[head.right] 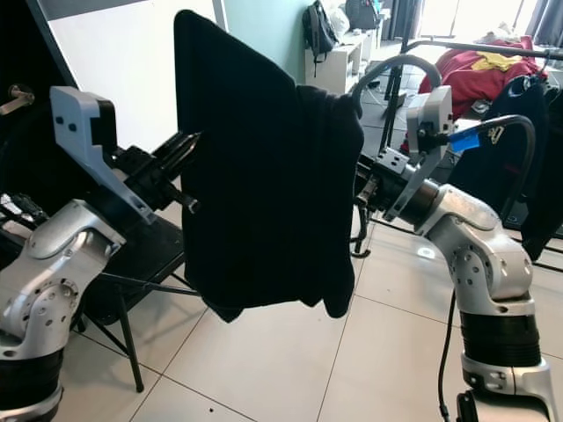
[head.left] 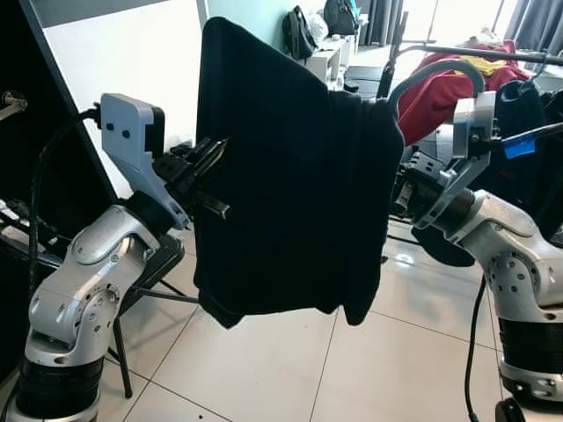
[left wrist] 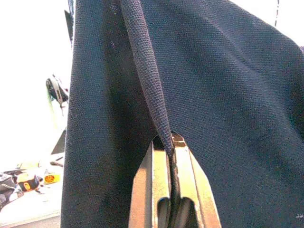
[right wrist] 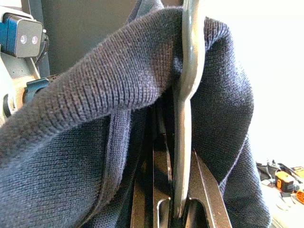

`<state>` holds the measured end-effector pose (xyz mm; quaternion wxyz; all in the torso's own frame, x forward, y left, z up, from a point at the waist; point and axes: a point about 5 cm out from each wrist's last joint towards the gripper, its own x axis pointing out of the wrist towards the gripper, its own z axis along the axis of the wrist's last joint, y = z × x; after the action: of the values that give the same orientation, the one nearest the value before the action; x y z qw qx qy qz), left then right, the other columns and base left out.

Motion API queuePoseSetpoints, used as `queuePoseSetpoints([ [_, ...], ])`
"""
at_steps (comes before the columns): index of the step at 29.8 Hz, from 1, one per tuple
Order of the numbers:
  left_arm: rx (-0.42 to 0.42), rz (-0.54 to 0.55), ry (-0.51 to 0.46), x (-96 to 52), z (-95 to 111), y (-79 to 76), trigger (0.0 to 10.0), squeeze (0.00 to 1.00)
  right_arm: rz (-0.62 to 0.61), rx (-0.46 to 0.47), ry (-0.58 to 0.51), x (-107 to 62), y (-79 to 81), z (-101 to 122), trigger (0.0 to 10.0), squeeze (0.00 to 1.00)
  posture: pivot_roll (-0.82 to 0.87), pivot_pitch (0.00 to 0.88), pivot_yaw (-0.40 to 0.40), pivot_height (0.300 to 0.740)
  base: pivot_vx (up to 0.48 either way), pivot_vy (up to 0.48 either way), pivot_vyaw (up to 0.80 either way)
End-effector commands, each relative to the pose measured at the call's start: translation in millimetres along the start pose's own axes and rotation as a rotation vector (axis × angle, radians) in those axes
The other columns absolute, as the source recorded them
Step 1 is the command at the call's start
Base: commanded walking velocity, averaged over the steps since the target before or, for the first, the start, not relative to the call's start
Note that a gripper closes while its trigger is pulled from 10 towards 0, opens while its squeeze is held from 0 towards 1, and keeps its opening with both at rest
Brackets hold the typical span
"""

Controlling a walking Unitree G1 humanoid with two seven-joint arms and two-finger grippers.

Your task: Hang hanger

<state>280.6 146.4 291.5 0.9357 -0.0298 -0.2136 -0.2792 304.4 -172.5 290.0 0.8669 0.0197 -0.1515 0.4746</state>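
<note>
Holding a dark knit garment (head.left: 290, 185) up at mid-frame, we see both arms raised to it, one per side. At centre-left the left gripper (head.left: 209, 158) pokes into the garment's left edge; in the left wrist view its fingers (left wrist: 154, 190) are closed tight on a ribbed fold of the fabric, w/ barely a slit between them. The garment hangs as a broad dark sheet from the upper centre of the frame down past mid-height, its lower hem clear of the tiled floor (head.left: 290, 369).

At centre-right the right gripper (right wrist: 173, 204) sits behind the garment's right edge. Its wrist view shows the fingers pressed together around a thin grey bar, prob. the hanger (right wrist: 187, 76), which rises between them w/ knit draped over it. We can make out the hanger's hook.

Far left of the frame: a dark frame and a folding stand (head.left: 123, 352) on the floor. Upper right: a rail (head.right: 475, 48) w/ red clothing (head.right: 471, 75) over it, and a backpack (head.right: 318, 31) at upper centre.
</note>
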Motion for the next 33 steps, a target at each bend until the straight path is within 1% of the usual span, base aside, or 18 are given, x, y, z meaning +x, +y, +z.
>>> queuePoseSetpoints([
  [1, 0.008, 0.029, -0.003, -2.2, 0, 5.5, 0.0, 0.00, -0.011, -0.019, -0.034, 2.0, -1.9, 8, 10.0, 0.00, -0.07, 0.000, 0.023, 0.740, 0.000, 0.000, 0.00],
  [4, 0.008, 0.030, -0.005, -2.3, 0, 5.7, 0.0, 0.00, -0.030, -0.017, -0.025, 2.4, -3.7, 6, 10.0, 0.00, -0.07, 0.000, 0.023, 0.740, 0.000, 0.000, 0.00],
  [5, 0.009, 0.039, -0.013, -2.5, 2, 7.4, 0.0, 0.00, -0.083, -0.011, -0.010, 2.4, -9.8, 3, 10.0, 0.00, -0.07, 0.000, 0.017, 0.740, 0.000, 0.000, 0.00],
  [7, 0.009, 0.039, -0.013, -2.5, 2, 7.4, 0.0, 0.00, -0.083, -0.011, -0.010, 2.4, -9.8, 3, 10.0, 0.00, -0.07, 0.000, 0.017, 0.740, 0.000, 0.000, 0.00],
  [9, 0.015, 0.081, -0.049, -6.2, 11, 17.2, 0.0, 0.00, -0.287, 0.041, 0.032, -2.0, -32.7, -9, 10.0, 0.00, -0.06, 0.000, 0.009, 0.740, 0.000, 0.000, 0.00],
  [10, 0.015, 0.081, -0.049, -6.2, 11, 17.2, 0.0, 0.00, -0.287, 0.041, 0.032, -2.0, -32.7, -9, 10.0, 0.00, -0.06, 0.000, 0.009, 0.740, 0.000, 0.000, 0.00],
  [12, 0.021, 0.133, -0.089, -12.4, 22, 29.7, 0.0, 0.00, -0.430, 0.090, 0.044, -9.1, -47.5, -17, 10.0, 0.00, -0.06, 0.000, 0.004, 0.740, 0.000, 0.000, 0.00],
  [13, 0.021, 0.133, -0.089, -12.4, 22, 29.7, 0.0, 0.00, -0.430, 0.090, 0.044, -9.1, -47.5, -17, 10.0, 0.00, -0.06, 0.000, 0.004, 0.740, 0.000, 0.000, 0.00],
  [14, 0.024, 0.158, -0.107, -15.9, 27, 36.1, 0.0, 0.00, -0.475, 0.111, 0.040, -12.0, -51.6, -20, 10.0, 0.00, -0.06, 0.000, 0.003, 0.740, 0.000, 0.000, 0.00],
  [15, 0.024, 0.158, -0.107, -15.9, 27, 36.1, 0.0, 0.00, -0.475, 0.111, 0.040, -12.0, -51.6, -20, 10.0, 0.00, -0.06, 0.000, 0.003, 0.740, 0.000, 0.000, 0.00],
  [16, 0.024, 0.185, -0.128, -19.6, 32, 42.4, 0.0, 0.00, -0.511, 0.131, 0.038, -14.6, -54.4, -23, 10.0, 0.00, -0.06, 0.000, -0.002, 0.740, 0.000, 0.000, 0.00],
  [18, 0.024, 0.185, -0.128, -19.6, 32, 42.4, 0.0, 0.00, -0.511, 0.131, 0.038, -14.6, -54.4, -23, 10.0, 0.00, -0.06, 0.000, -0.002, 0.740, 0.000, 0.000, 0.00],
  [20, 0.011, 0.236, -0.176, -27.0, 42, 53.1, 0.0, 0.00, -0.564, 0.184, 0.034, -19.0, -56.2, -31, 10.0, 0.00, -0.05, 0.000, -0.007, 0.740, 0.000, 0.000, 0.00],
  [21, 0.004, 0.248, -0.190, -29.3, 44, 55.6, 0.0, 0.00, -0.576, 0.203, 0.032, -20.1, -56.0, -34, 10.0, 0.00, -0.05, 0.000, -0.007, 0.740, 0.000, 0.000, 0.00],
  [23, -0.001, 0.254, -0.193, -30.9, 44, 56.3, 0.0, 0.00, -0.595, 0.224, 0.020, -20.6, -56.4, -37, 10.0, 0.00, -0.06, 0.000, -0.007, 0.740, 0.000, 0.000, 0.00],
  [27, -0.026, 0.260, -0.178, -34.2, 37, 53.8, 0.0, 0.00, -0.645, 0.265, -0.020, -20.8, -60.5, -38, 10.0, 0.00, -0.05, 0.000, -0.009, 0.740, 0.000, 0.000, 0.00],
  [28, -0.045, 0.266, -0.174, -35.6, 33, 52.1, 0.0, 0.00, -0.666, 0.286, -0.040, -19.6, -63.2, -38, 10.0, 0.00, -0.05, 0.000, -0.011, 0.740, 0.000, 0.000, 0.00],
  [33, -0.064, 0.288, -0.171, -37.2, 28, 51.9, 0.0, 0.00, -0.686, 0.304, -0.057, -18.3, -65.4, -38, 10.0, 0.00, -0.05, 0.000, -0.013, 0.740, 0.000, 0.000, 0.00],
])
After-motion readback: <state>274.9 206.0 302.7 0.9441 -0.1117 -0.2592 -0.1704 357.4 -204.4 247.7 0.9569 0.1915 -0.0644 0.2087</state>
